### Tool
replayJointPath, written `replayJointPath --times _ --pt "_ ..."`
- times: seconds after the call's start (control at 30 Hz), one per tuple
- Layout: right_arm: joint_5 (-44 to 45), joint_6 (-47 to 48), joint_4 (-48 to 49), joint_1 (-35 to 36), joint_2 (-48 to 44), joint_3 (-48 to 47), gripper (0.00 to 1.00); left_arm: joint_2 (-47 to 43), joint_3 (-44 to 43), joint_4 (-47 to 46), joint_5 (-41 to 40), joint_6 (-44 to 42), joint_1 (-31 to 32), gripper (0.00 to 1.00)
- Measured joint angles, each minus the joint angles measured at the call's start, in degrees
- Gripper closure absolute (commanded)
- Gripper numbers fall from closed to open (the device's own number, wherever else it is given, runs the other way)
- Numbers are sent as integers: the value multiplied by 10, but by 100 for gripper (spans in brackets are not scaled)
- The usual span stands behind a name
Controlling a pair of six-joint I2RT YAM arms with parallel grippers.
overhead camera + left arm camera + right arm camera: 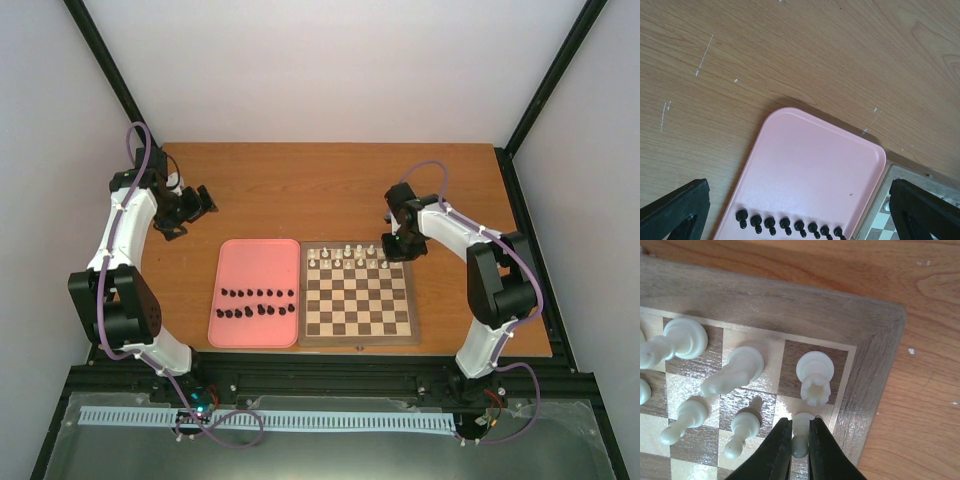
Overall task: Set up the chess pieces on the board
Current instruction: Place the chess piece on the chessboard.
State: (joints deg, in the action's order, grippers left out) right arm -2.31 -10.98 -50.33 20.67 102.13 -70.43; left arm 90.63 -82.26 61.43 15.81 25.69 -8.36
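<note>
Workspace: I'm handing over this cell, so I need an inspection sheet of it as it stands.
Surface: wooden table, light scratches.
Job's things: board; white pieces on its far rows; black pieces in two rows on pink tray.
Clutter: nothing seen.
Grippers: left jaws open, empty; right jaws shut on white pawn at board corner.
Cables: purple cables along both arms.
Surroundings: white walls, black frame.

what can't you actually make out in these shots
- Top view: the white pieces on the board are too small to tell types.
- Left wrist view: the black pieces on the pink tray are cut by the bottom edge.
- Right wrist view: the right gripper covers the sides of the white pawn, so whether it stands or hangs is unclear.
</note>
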Motion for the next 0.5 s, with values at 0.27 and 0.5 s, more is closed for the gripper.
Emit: replayJointPath --times 0.27,0.5 --pt "4 0 0 0 4 -6 85 1 -1 0 0 0 0 0" --pt "3 0 -2 2 7 -6 83 6 -7 1 0 0 0 0"
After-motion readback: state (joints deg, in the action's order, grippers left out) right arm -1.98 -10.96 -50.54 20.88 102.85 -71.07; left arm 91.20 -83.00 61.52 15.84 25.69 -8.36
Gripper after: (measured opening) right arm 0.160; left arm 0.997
